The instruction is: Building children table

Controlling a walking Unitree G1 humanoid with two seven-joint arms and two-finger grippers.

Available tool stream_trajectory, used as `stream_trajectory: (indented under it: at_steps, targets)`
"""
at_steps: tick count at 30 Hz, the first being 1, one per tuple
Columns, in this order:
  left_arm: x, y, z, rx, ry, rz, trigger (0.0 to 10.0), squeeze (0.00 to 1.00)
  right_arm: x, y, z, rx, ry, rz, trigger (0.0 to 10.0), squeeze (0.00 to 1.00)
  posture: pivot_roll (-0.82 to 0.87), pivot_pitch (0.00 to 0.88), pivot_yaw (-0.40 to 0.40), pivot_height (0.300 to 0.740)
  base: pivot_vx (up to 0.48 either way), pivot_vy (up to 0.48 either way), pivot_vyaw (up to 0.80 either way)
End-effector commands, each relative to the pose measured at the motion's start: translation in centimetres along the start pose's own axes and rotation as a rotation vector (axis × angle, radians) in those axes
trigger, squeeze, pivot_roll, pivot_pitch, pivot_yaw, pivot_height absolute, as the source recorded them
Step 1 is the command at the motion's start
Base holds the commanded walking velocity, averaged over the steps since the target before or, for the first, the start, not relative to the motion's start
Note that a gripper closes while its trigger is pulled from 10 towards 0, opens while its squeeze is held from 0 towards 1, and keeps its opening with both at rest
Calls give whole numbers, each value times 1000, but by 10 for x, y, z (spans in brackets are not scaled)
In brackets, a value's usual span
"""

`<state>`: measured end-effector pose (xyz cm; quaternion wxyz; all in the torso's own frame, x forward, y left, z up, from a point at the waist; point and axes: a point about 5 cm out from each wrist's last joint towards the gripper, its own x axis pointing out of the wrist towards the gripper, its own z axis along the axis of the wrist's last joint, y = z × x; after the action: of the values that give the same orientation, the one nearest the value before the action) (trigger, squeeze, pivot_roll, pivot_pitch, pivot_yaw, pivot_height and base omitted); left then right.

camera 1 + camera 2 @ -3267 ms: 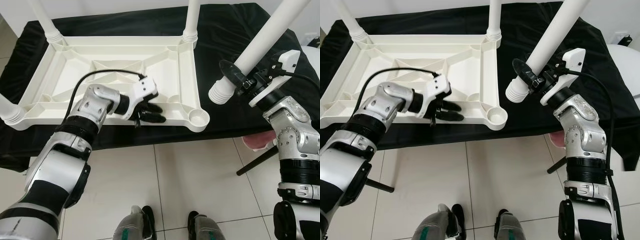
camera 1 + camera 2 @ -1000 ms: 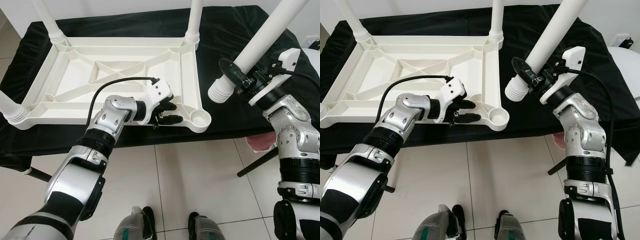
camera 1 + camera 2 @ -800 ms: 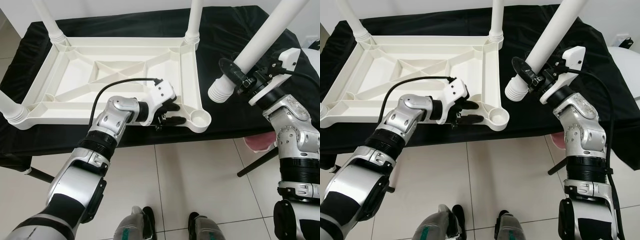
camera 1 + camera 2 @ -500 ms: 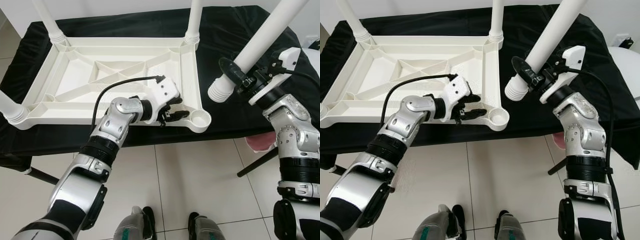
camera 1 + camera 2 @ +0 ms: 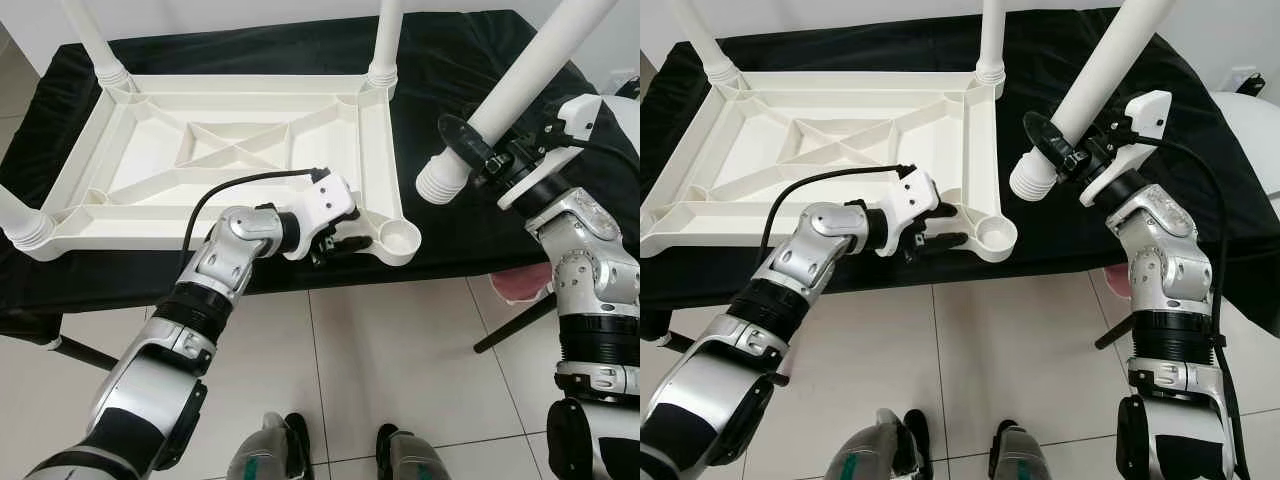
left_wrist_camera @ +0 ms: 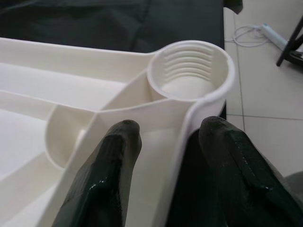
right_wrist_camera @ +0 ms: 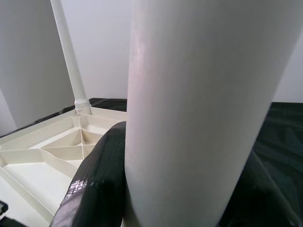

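Note:
A white table top (image 5: 150, 235) lies upside down on a black cloth, with legs standing in three corners. Its near right corner socket (image 5: 400, 237) is empty, and its threads can be seen inside the socket (image 6: 191, 78) in the left wrist view. My left gripper (image 5: 345, 230) sits on the near rim just left of that socket. One finger (image 6: 113, 161) is inside the rim wall and the other is outside, not shut on it. My right gripper (image 5: 490, 160) is shut on a loose white leg (image 5: 520, 90). The leg is tilted, with its threaded end (image 5: 440, 185) hanging over the cloth to the right of the socket.
The black-covered bench (image 5: 460, 60) ends just in front of the table top, with tiled floor (image 5: 400, 350) below. A pink object (image 5: 520, 285) and a black strut (image 5: 510, 325) lie under the bench at the right. A power strip (image 6: 279, 35) lies on the floor.
My left gripper has slid right along the near rim to just beside the empty socket and is still open around the rim. The right arm and its leg have barely moved.

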<state>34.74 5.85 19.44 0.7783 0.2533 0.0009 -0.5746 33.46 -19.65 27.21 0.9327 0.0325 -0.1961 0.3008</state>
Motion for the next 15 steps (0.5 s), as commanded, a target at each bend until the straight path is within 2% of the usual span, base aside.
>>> stream_trajectory:
  at_steps: [1,4,15]
  targets:
    - [0,-5,-2,9,6,-37,10000,0,2,4,3,-2,-22,21,10000,0,-142,167,69,740,0,0,0]
    - [-3,-3,-2,-25,-4,-32,10000,0,2,4,3,0,-23,23,10000,0,-143,164,71,740,0,0,0]
    - [1,-5,-12,0,48,-12,10000,0,4,5,2,1,-26,28,10000,0,-142,155,71,740,0,0,0]
